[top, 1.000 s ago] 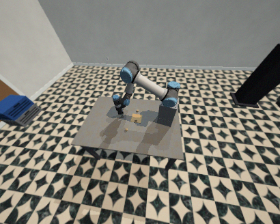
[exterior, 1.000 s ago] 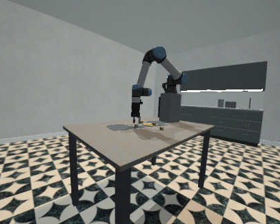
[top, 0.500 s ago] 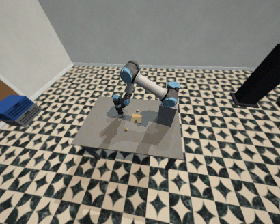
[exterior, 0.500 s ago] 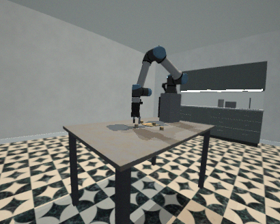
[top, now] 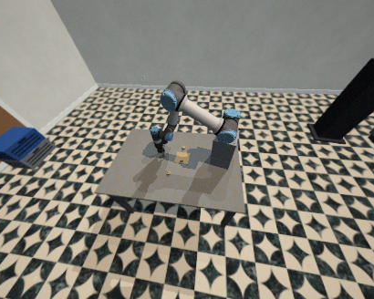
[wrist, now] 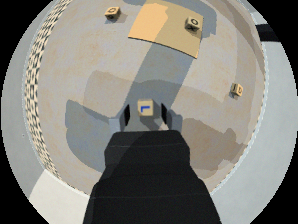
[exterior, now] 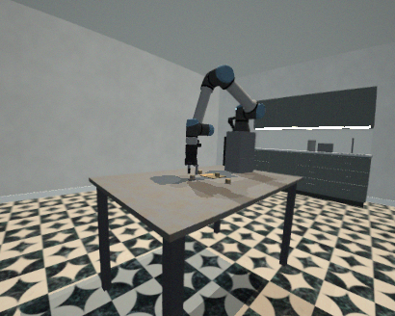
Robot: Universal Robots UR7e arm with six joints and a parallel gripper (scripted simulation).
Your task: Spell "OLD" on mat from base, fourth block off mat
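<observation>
My gripper (top: 162, 155) (exterior: 193, 171) (wrist: 145, 110) is open above a wooden block with a blue L (exterior: 192, 177) (wrist: 145, 108) on top. The block shows between the fingers in the wrist view, its letter turned sideways; the exterior view shows it just below the fingertips. A block marked O (top: 181, 160) (exterior: 217, 174) (wrist: 193, 23) sits on the tan mat (top: 184, 155) (wrist: 150, 19), near one side. Another block (top: 183, 147) (exterior: 199, 171) (wrist: 112, 13) with a round dark letter lies off the mat. A block (top: 168, 173) (exterior: 227, 181) (wrist: 237, 90), perhaps with a D, lies off the other side.
The grey-brown table (top: 120, 175) (exterior: 146, 195) carries everything. The robot's dark pedestal (top: 222, 152) (exterior: 240, 150) stands at one table edge, beyond the mat from my gripper. The arm's shadows fall across the table and part of the mat.
</observation>
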